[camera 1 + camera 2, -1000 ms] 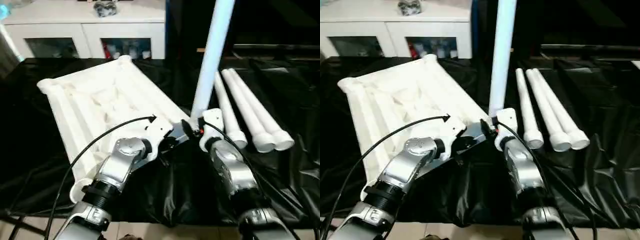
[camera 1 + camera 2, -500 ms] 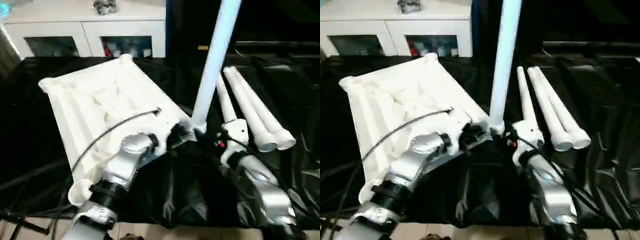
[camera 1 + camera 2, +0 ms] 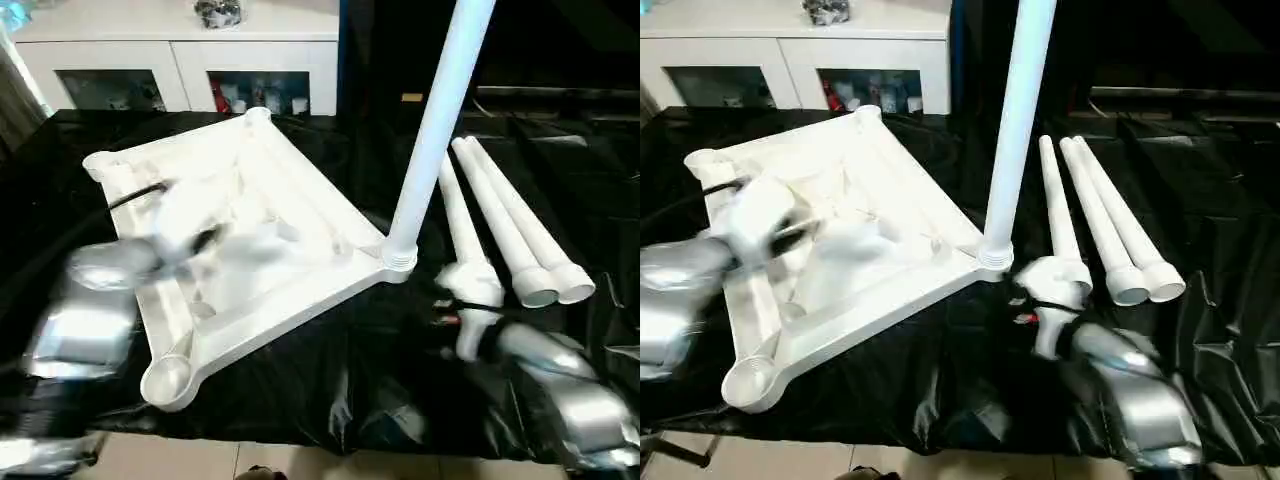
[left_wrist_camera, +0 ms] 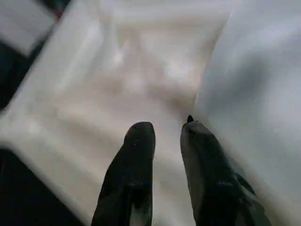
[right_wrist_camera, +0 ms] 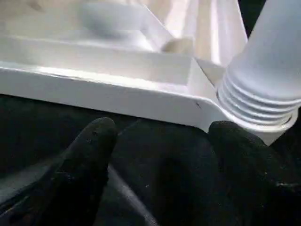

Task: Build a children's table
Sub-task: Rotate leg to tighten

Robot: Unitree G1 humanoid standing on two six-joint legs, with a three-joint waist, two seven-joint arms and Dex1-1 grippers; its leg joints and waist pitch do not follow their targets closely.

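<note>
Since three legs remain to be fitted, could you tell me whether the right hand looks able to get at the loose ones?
Probably yes: the right hand sits open just beside the loose legs, nothing between them.

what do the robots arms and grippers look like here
Silver metallic forearms: the left arm trails a black cable, the right arm ends in a white wrist housing with a small red mark. The left gripper and right gripper each have two rounded black fingers.
</note>
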